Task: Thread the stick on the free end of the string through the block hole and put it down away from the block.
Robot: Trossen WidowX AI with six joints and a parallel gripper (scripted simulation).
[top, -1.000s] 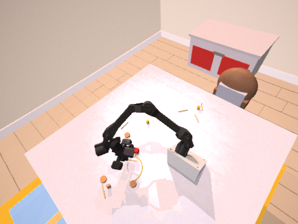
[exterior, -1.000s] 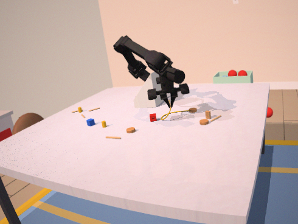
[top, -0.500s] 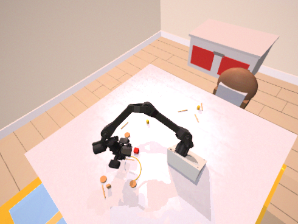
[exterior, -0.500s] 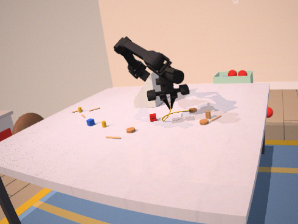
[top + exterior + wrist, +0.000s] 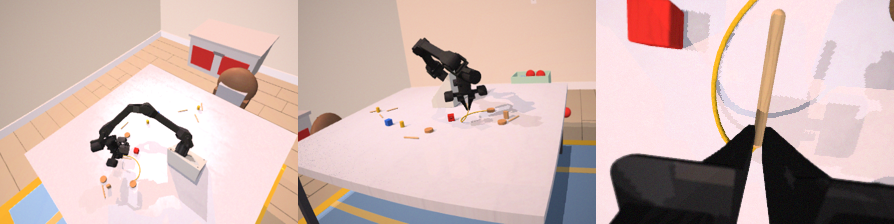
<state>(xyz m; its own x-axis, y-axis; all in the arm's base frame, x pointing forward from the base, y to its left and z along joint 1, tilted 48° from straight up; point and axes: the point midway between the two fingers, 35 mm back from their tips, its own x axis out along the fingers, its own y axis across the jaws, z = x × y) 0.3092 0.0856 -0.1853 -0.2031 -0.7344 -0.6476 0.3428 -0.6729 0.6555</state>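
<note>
My gripper (image 5: 122, 156) (image 5: 468, 109) (image 5: 758, 132) is shut on one end of the thin wooden stick (image 5: 128, 158) (image 5: 770, 60), above the table. The stick's free end points away from the fingers. The yellow string (image 5: 140, 170) (image 5: 477, 112) (image 5: 714, 85) curves from the held end to the round wooden button (image 5: 132, 184) (image 5: 491, 109), which lies on the table. The red block (image 5: 136, 150) (image 5: 450, 117) (image 5: 648, 25) stands beside the gripper, apart from the stick. A dark hole shows in its face in the exterior view. The string passes outside the block.
Loose discs (image 5: 127, 134) (image 5: 502, 122), a small brown piece (image 5: 108, 186) (image 5: 506, 114) and a loose stick (image 5: 103, 192) (image 5: 514, 118) lie around the work area. A blue block (image 5: 388, 122), yellow cylinders (image 5: 148, 122) (image 5: 402, 124) and several more sticks lie farther off.
</note>
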